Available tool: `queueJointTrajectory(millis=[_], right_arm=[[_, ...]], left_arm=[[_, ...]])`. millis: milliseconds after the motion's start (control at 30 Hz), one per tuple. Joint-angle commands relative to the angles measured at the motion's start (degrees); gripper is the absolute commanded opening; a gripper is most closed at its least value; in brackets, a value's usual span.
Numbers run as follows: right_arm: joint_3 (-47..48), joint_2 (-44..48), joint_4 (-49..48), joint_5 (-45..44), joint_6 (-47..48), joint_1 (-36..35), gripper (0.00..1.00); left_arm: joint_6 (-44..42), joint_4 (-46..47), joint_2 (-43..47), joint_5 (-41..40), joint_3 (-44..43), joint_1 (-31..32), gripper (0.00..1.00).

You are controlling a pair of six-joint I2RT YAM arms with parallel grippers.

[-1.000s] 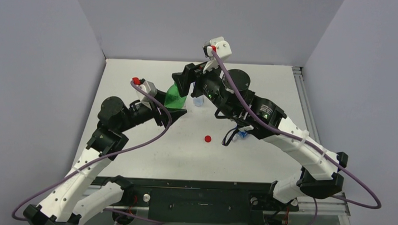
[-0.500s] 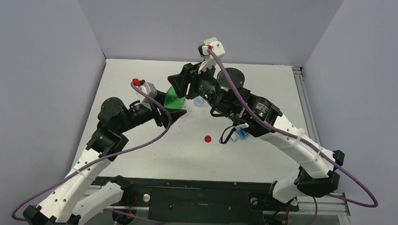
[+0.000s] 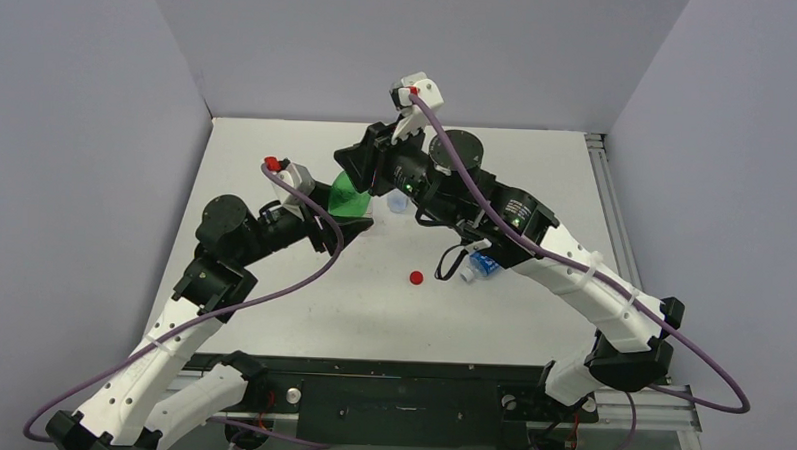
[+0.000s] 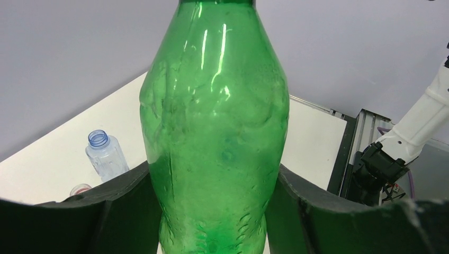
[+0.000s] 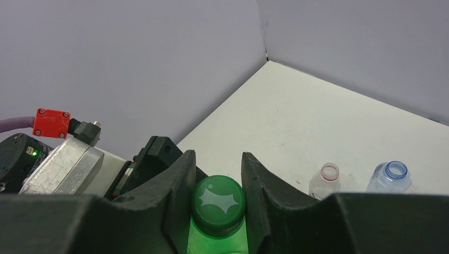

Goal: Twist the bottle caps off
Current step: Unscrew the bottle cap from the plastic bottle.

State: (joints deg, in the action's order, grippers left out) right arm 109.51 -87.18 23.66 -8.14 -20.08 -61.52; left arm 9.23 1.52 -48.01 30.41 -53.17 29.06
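My left gripper [image 4: 212,211] is shut on the body of the all-green bottle [image 4: 217,132], holding it upright over the table; in the top view this bottle [image 3: 350,198] sits between the two arms. The right gripper [image 5: 218,177] reaches in level from the right, and its two black fingers press both sides of the green cap [image 5: 218,205], which sits on the bottle's neck. A loose red cap [image 3: 416,278] lies on the table in front. The right gripper [image 3: 364,169] hides the bottle's top in the top view.
Two open clear bottles stand behind, one with a blue rim [image 5: 390,177] and one with a red rim [image 5: 326,180]. A bottle with a blue label [image 3: 481,268] lies under the right arm. The white table [image 3: 536,190] is walled on three sides.
The right gripper's fingers have closed onto the green cap, and the right arm has shifted slightly left. The left arm and the green bottle have stayed still.
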Motion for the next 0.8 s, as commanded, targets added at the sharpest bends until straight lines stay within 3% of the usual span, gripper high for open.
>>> queueJointTrajectory(millis=[0, 100, 400, 533, 667, 733, 767], right_arm=[[0.43, 2.53, -3.19, 2.87, 0.58, 0.59, 0.00], [-2.93, 4.67, -6.31, 10.10, 2.35, 1.77, 0.00], [-11.20, 11.33, -20.57, 50.11, 0.91, 7.63, 0.00], [-12.77, 11.82, -24.48, 57.52, -1.91, 9.56, 0.00], [-12.10, 12.18, -19.89, 55.47, -0.02, 10.90, 0.00], [-11.62, 13.15, -16.18, 47.45, 1.98, 11.33, 0.17], [-11.57, 14.09, -15.09, 43.57, 3.18, 11.29, 0.40]], left_arm=[[1.32, 3.40, 0.81, -0.05, -1.06, 0.12, 0.00], [4.06, 5.07, 0.96, 2.18, -1.06, 0.12, 0.00], [17.10, 11.74, 0.63, 18.05, -1.38, -0.05, 0.00], [18.95, 12.99, 0.30, 22.97, -2.45, 0.17, 0.00], [17.53, 11.79, 0.32, 21.99, -2.51, 0.22, 0.00], [15.96, 10.78, 0.55, 19.92, -2.41, 0.25, 0.00], [14.14, 10.21, 0.66, 18.79, -2.25, 0.23, 0.00]])
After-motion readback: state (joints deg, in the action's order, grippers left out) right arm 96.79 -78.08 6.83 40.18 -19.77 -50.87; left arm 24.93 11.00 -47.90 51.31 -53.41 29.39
